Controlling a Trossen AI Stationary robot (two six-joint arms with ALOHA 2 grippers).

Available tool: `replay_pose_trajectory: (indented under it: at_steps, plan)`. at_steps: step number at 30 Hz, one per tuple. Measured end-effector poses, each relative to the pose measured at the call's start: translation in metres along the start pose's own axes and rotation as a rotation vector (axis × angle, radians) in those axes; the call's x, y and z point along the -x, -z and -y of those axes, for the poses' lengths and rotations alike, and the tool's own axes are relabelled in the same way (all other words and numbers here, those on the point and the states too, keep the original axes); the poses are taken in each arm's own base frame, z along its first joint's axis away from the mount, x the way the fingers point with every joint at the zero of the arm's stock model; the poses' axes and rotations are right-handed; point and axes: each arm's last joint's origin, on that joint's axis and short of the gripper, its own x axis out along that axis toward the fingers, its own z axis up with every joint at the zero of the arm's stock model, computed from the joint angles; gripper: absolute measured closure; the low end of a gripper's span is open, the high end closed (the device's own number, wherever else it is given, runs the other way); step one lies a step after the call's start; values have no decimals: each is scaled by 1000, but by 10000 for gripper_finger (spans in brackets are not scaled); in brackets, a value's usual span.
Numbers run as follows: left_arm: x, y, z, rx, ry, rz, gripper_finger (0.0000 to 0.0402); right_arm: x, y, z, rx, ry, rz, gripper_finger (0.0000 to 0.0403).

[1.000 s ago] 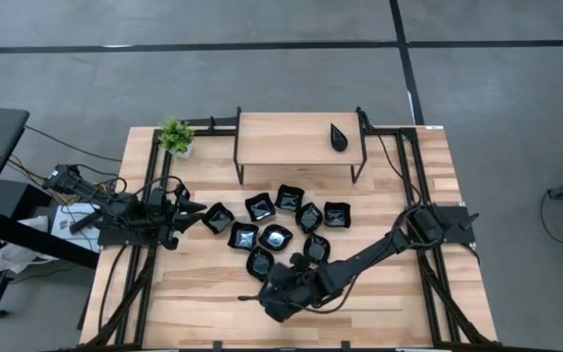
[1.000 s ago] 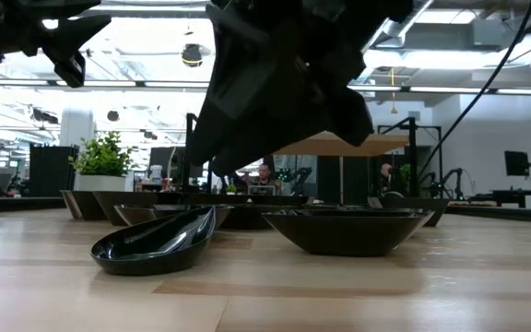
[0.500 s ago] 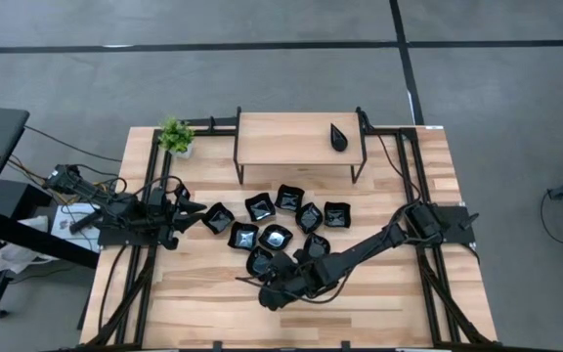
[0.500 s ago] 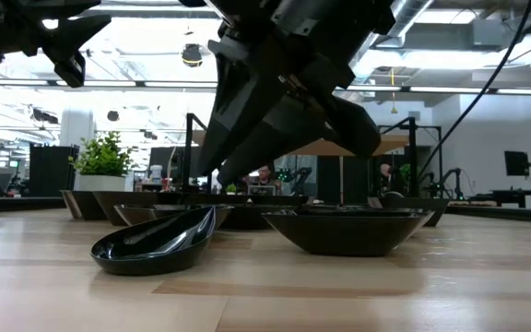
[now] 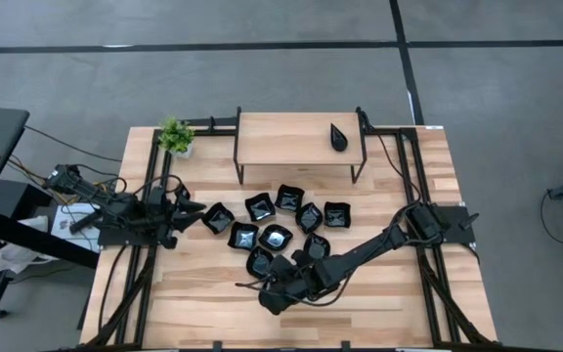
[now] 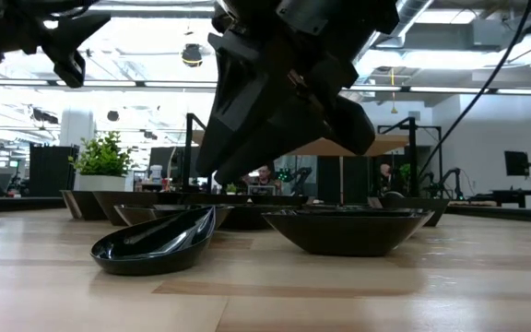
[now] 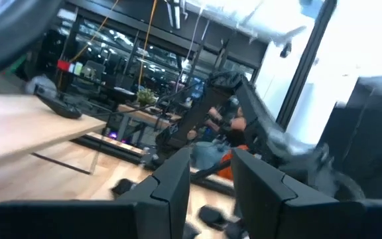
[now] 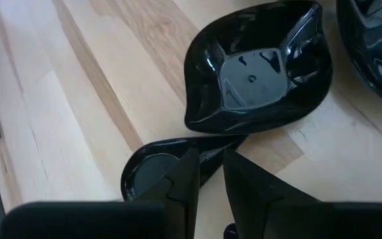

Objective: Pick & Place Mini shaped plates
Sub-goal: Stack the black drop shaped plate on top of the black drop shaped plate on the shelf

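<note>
While the left gripper [image 5: 195,217] is parked half-open and empty, a teardrop plate [image 8: 152,172] lies on the table below the right gripper [image 8: 207,174], beside a leaf-shaped plate [image 8: 257,70] near the table's [image 5: 203,313] front.

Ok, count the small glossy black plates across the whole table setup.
11 visible: one plate on the raised wooden shelf; nine plates clustered mid-table; one teardrop plate at the right gripper. Its arm may hide more.
</note>
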Motion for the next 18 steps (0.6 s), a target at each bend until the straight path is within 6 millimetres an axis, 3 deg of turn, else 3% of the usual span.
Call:
replay_pose_trajectory:
  at_steps: [6,11,18]
  plan:
    - [0,-2,0,82,1,15,289,0,-1,0,-2,3,4,337]
    - [0,0,1,-60,22,-2,289,0,-1,1,-3,3,4,337]
    - [1,17,5,-208,267,-191,289,-1,-1,1,-5,2,5,337]
